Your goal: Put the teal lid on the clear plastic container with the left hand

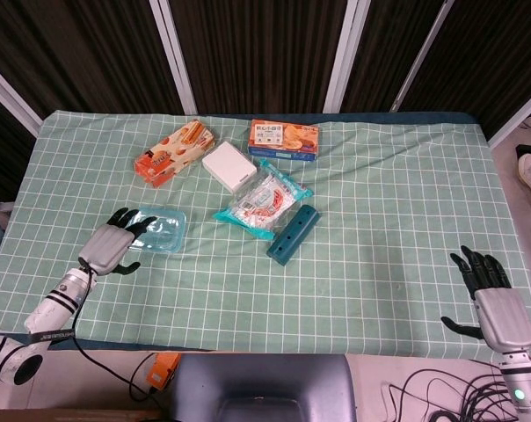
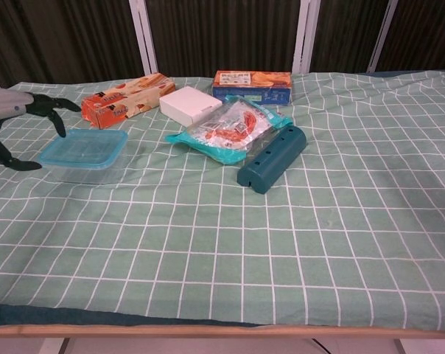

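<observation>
Left hand (image 1: 107, 247) hovers with fingers spread and holding nothing, its fingertips just beside the left edge of the clear plastic container (image 1: 159, 230), which sits on the checked tablecloth (image 1: 380, 202) with the teal lid (image 2: 84, 147) resting on top. Beyond the hand lie an orange snack box (image 1: 174, 152) and a white box (image 1: 229, 165). Right hand (image 1: 491, 299) rests open, fingers apart, well away at the table's opposite side.

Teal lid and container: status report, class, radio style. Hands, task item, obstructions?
Left hand open, clear of the container. Right hand open, idle. Teal lid sits on clear container. Nothing in the way.
</observation>
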### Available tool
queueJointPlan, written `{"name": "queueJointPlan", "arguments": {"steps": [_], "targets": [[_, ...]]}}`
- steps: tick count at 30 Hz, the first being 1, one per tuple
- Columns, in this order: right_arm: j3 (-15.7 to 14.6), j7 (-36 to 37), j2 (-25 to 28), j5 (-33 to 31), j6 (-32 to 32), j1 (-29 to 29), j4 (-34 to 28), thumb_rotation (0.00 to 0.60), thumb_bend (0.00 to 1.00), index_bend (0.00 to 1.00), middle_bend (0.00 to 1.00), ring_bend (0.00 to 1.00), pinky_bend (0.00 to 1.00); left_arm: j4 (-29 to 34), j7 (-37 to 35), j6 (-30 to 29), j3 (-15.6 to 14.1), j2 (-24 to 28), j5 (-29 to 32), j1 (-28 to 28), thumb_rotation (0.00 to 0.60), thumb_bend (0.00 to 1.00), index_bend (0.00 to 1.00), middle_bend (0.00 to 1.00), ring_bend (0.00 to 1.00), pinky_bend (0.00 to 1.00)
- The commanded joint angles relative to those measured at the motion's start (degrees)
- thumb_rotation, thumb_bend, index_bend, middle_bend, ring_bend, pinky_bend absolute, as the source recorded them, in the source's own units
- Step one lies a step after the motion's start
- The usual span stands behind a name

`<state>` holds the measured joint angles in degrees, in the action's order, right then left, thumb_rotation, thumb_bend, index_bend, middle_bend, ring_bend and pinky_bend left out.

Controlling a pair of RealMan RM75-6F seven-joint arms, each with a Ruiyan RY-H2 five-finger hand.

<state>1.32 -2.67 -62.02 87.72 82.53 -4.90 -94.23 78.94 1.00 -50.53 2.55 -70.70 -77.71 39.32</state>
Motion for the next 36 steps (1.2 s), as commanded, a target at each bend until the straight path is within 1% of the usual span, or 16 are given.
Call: {"name": "queueJointPlan", "arguments": {"steps": [1, 12, 36], "targets": [[0.01, -0.07, -0.02, -0.05, -0.11, -0.03, 0.01, 0.600, 0.16, 0.00, 0.00, 0.00, 0.00, -0.56, 0.05, 0.59, -0.50, -0.11, 0.46, -0.49, 0.600, 0.24, 0.00, 0.29, 0.00, 0.00], [0.02, -0.58, -0.19, -0.17, -0.35, -0.12, -0.09, 0.600, 0.16, 0.00, 0.00, 0.00, 0.00, -3.83, -1.44, 1.79, -0.97, -2.08, 0.00, -0.83, 0.600, 0.24, 0.00, 0.29, 0.00, 0.00], [0.03, -0.73, -0.15, -0.28, -0.51, -0.15, -0.16, 0.600, 0.16, 0.00, 0.00, 0.00, 0.00, -7.01, -3.31, 2.36, -0.64, -4.43, -0.85, -0.83, 0.600, 0.24, 0.00, 0.29, 0.00, 0.00]]}}
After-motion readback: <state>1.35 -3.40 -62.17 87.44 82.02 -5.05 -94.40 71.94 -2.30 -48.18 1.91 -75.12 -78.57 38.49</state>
